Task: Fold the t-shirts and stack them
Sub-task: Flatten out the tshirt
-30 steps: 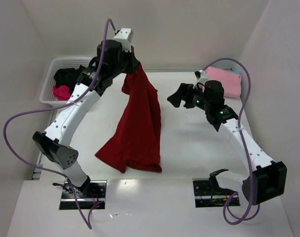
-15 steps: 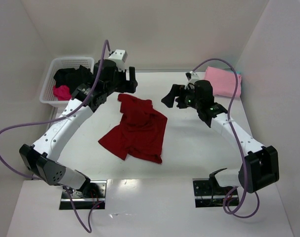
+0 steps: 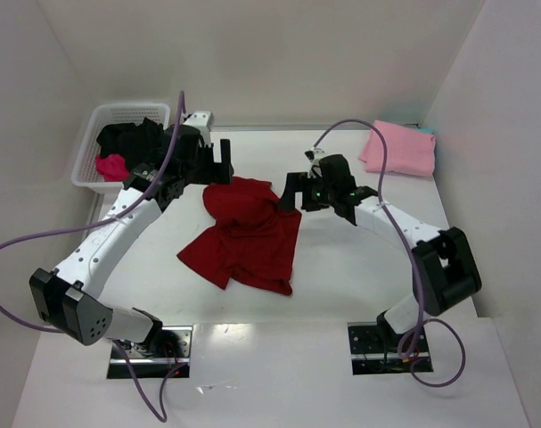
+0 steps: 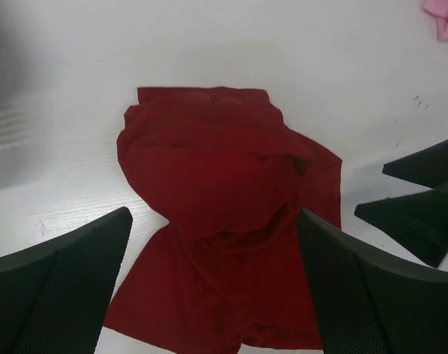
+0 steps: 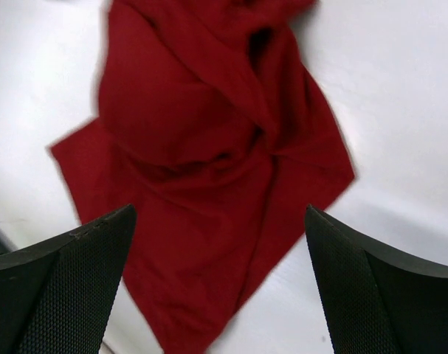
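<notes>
Top external view: the dark red t-shirt (image 3: 248, 234), which a second ago hung lifted from the left gripper (image 3: 218, 160), now lies dropped in a crumpled heap at mid-frame on the counter (image 3: 341, 285). The left gripper has released it and hovers by the heap's upper edge, jaws spread wide, holding nothing. The right gripper (image 3: 292, 192) has moved in from the right to the heap's upper right edge, also spread and empty. The light pink t-shirt (image 3: 399, 152) lies folded at upper right; a black t-shirt (image 3: 127, 138) and a magenta t-shirt (image 3: 111, 166) sit in the basket (image 3: 90, 125) at upper left. Judgement: the red shirt is delivered for folding but still needs flattening. Left wrist view: wide-set fingers (image 4: 54, 295) frame the bunched shirt, apparently clear of it. Right wrist view: the same twisted shirt lies beyond the open fingers (image 5: 61, 280); contact cannot be told.
</notes>
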